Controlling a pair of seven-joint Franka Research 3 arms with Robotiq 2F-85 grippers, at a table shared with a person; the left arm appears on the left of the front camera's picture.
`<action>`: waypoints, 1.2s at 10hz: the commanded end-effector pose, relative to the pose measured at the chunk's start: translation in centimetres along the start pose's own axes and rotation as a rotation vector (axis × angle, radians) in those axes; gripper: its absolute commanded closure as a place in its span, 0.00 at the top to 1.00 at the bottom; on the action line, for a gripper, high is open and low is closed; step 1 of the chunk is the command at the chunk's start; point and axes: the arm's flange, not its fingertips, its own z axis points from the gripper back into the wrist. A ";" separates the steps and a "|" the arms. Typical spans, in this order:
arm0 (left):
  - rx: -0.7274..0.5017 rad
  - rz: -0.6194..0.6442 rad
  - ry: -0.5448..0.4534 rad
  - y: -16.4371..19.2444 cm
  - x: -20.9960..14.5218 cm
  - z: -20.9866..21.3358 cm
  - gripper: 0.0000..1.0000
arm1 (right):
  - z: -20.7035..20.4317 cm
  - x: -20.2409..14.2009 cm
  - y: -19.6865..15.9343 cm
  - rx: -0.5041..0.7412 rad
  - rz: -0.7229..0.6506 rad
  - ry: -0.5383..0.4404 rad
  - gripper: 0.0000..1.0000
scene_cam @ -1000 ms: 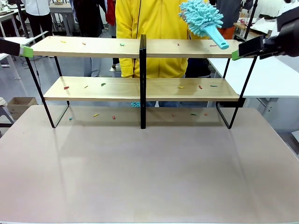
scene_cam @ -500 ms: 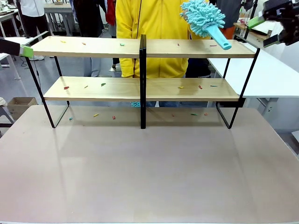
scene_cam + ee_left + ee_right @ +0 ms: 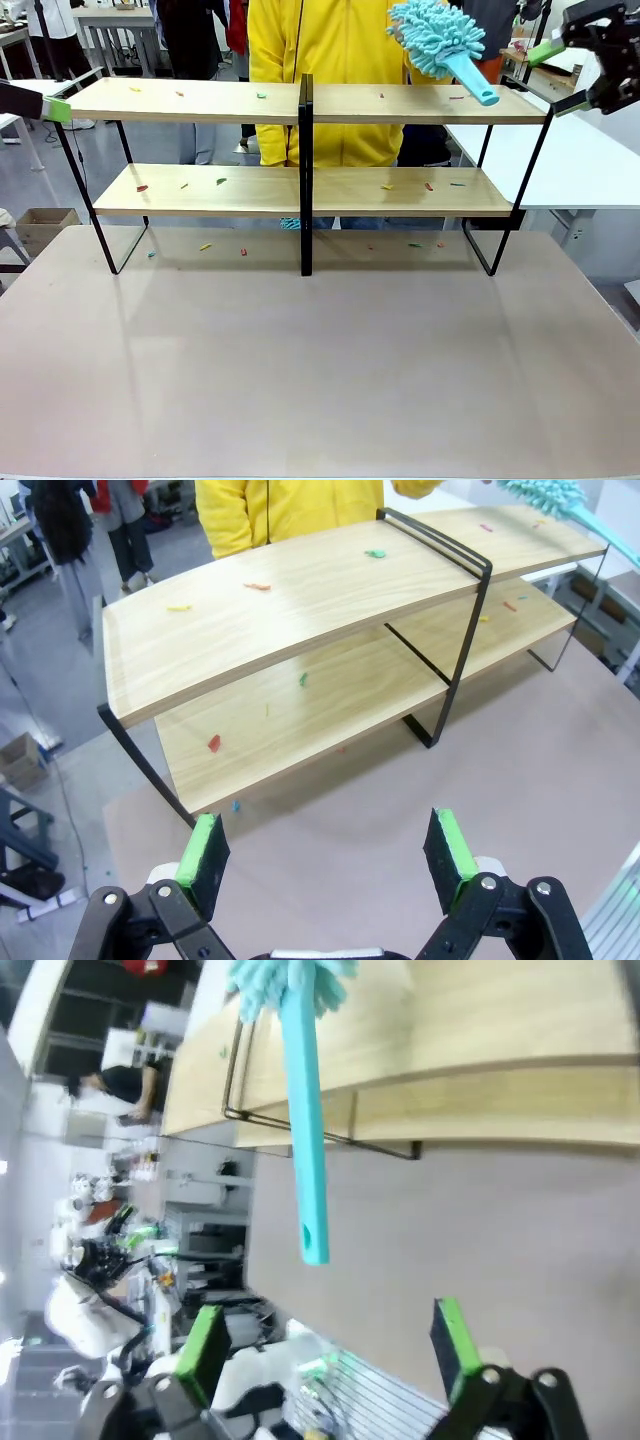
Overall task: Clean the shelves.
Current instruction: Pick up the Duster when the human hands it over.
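My right gripper hangs wide and empty near the teal duster, whose handle slants down toward it above the right end of the shelves. Closing off-centre could knock the handle aside or clip the black frame. The shelves stand at the far side of the table, long axis running left to right; my left gripper is wide too

Front view faces the shelves head-on; both wrist views overlook them obliquely.
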 end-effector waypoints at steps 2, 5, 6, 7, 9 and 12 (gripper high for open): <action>0.002 -0.021 -0.001 0.2 0.1 0.1 1.00 | -3.9 7.9 -1.3 0.145 -0.100 0.094 1.00; 0.002 -0.021 -0.001 0.2 0.1 0.1 1.00 | -5.8 9.3 -1.2 0.207 -0.060 0.098 1.00; 0.002 -0.021 -0.001 0.2 0.1 0.1 1.00 | -5.9 9.5 -1.4 0.182 -0.067 0.090 1.00; 0.002 -0.021 -0.001 0.2 0.1 0.1 1.00 | -5.9 9.5 -1.5 0.196 -0.053 0.099 0.48; 0.002 -0.021 -0.001 0.2 0.1 0.1 1.00 | -6.4 9.4 -1.2 0.195 -0.049 0.115 0.00; 0.002 -0.021 -0.001 0.2 0.1 0.1 1.00 | -7.1 9.4 -1.2 0.195 -0.051 0.121 0.15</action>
